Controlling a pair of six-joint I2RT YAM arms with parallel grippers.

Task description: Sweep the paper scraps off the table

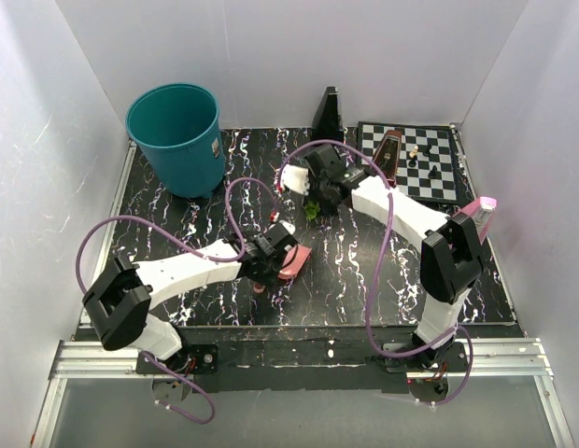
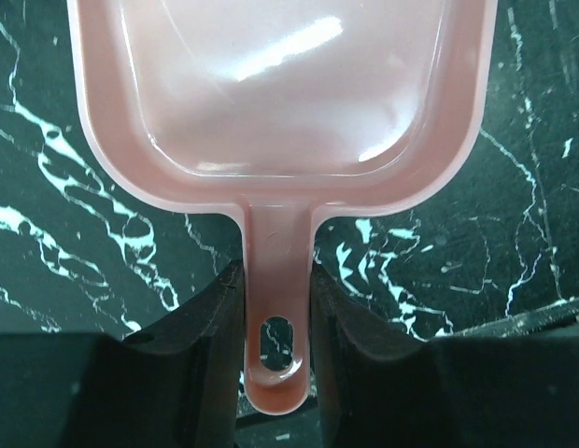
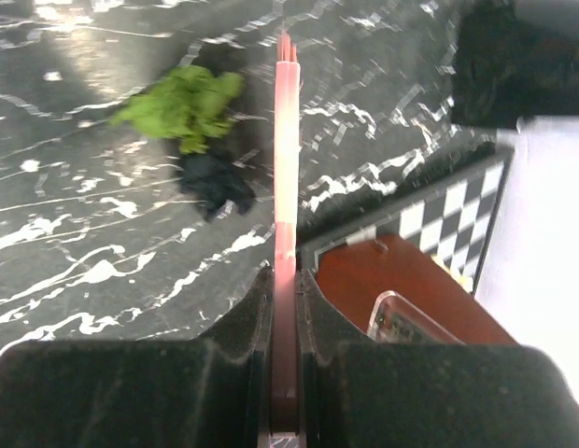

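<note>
A black table (image 1: 364, 280) streaked with white is shown, walled by white panels (image 1: 271, 56). A teal bin (image 1: 177, 135) is set at the far left and a chessboard (image 1: 430, 149) at the far right. Near the middle, a pink dustpan (image 2: 280, 93) is held by its handle, which is clamped in the left gripper (image 2: 277, 280). A thin pink sweeping tool (image 3: 287, 140), seen edge-on, is pinched tight in the right gripper (image 3: 285, 280). Beside the tool, a green scrap (image 3: 187, 107) and a dark blue scrap (image 3: 215, 182) are touching, well apart from the pan. Sweeping appears to be in hand: the scraps would next need to be pushed toward the pan, whose visible part looks empty. The chessboard, near the tool, could be knocked.
</note>
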